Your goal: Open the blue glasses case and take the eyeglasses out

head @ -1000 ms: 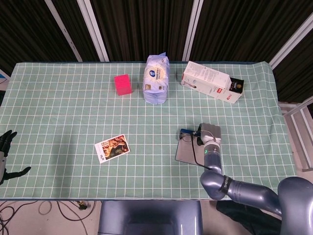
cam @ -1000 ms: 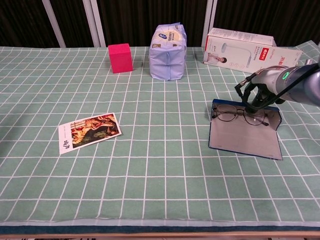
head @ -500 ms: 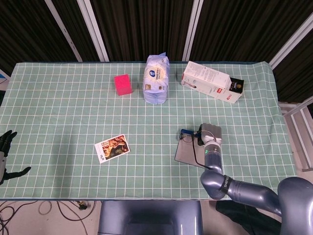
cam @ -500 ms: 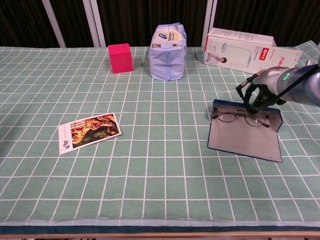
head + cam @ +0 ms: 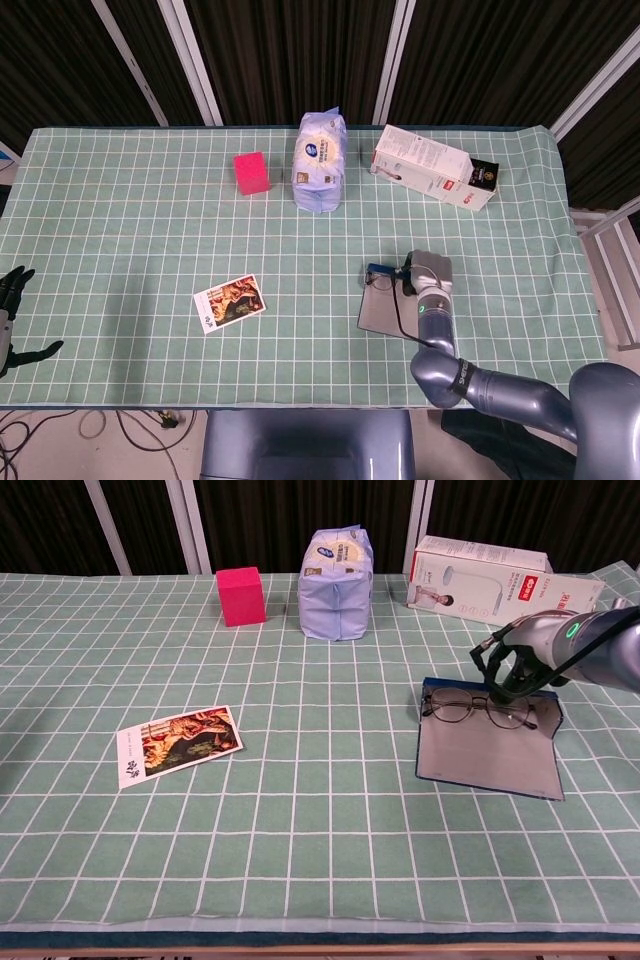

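Observation:
The blue glasses case [image 5: 490,765] lies open and flat on the green checked cloth, grey lining up; the head view shows the case [image 5: 380,312] beside my right forearm. The eyeglasses [image 5: 458,708] rest across its far end. My right hand [image 5: 515,665] arches over them from the right, its dark fingertips [image 5: 497,692] pinching the frame near the bridge. In the head view, the wrist [image 5: 430,272] hides most of that hand. My left hand [image 5: 10,315] hangs off the table's left edge, fingers apart and holding nothing.
A pink cube [image 5: 241,595], a blue-white tissue pack [image 5: 338,580] and a long white box [image 5: 490,580] stand along the far side. A picture card [image 5: 178,743] lies at the left front.
The case has shifted slightly under the right hand, its near edge moving a little. The eyeglasses stay in the case. The left hand has not moved.

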You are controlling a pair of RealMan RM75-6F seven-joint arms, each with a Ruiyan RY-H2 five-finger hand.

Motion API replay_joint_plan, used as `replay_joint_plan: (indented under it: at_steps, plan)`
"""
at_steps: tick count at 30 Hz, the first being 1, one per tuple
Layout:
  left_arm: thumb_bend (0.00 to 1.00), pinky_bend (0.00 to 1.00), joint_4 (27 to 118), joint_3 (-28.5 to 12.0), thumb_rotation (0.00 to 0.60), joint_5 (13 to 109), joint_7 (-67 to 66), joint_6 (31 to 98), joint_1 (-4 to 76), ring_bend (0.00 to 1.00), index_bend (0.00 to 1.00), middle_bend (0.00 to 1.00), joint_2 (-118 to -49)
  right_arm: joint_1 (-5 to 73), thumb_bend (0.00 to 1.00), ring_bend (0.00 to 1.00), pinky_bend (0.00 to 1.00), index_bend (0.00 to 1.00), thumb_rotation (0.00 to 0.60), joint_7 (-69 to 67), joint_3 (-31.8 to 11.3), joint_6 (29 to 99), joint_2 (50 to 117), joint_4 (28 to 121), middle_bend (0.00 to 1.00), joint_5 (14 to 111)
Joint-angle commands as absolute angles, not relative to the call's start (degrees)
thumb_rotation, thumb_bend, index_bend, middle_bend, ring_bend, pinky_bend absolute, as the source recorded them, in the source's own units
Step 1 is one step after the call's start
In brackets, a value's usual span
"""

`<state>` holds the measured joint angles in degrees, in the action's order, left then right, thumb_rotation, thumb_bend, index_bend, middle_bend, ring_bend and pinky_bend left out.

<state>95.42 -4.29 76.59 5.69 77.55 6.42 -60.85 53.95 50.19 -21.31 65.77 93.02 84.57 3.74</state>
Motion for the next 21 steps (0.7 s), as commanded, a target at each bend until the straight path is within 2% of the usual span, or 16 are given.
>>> replay_joint_plan:
  at_steps: [1,21]
  plan:
    - [0.0,0.0,95.4,-4.3,0.6,76.6,5.7,77.6,6.4,0.0,0.0,0.0,-60.8,53.3,0.55,1.0,1.0,0.51,0.6,47.8,-21.4,65.8,93.1,85.1,0.96,6.9]
    - [0.0,0.0,95.5,-4.3,0.6,76.8,6.2,77.9,6.3,0.0,0.0,0.0,-60.7,49.6,0.55,1.0,1.0,0.52,0.6,33.8,-20.3,67.8,97.2,84.1,0.96,25.2]
